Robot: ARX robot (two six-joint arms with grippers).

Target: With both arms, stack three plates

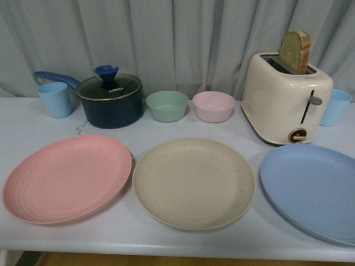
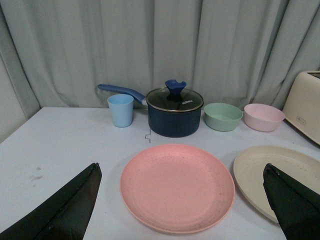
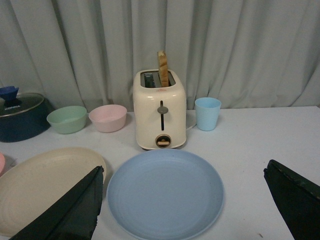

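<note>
Three plates lie in a row on the white table in the front view: a pink plate (image 1: 67,177) at the left, a beige plate (image 1: 193,182) in the middle, a light blue plate (image 1: 313,190) at the right. Neither arm shows in the front view. My left gripper (image 2: 181,172) is open and empty, held above and short of the pink plate (image 2: 177,186), with the beige plate (image 2: 277,175) beside it. My right gripper (image 3: 182,174) is open and empty over the light blue plate (image 3: 165,194); the beige plate (image 3: 45,185) lies alongside.
Behind the plates stand a dark blue lidded pot (image 1: 109,100), a green bowl (image 1: 166,105), a pink bowl (image 1: 213,106), a cream toaster (image 1: 285,97) with a bread slice, and light blue cups at far left (image 1: 55,99) and far right (image 1: 334,107). Curtains hang behind.
</note>
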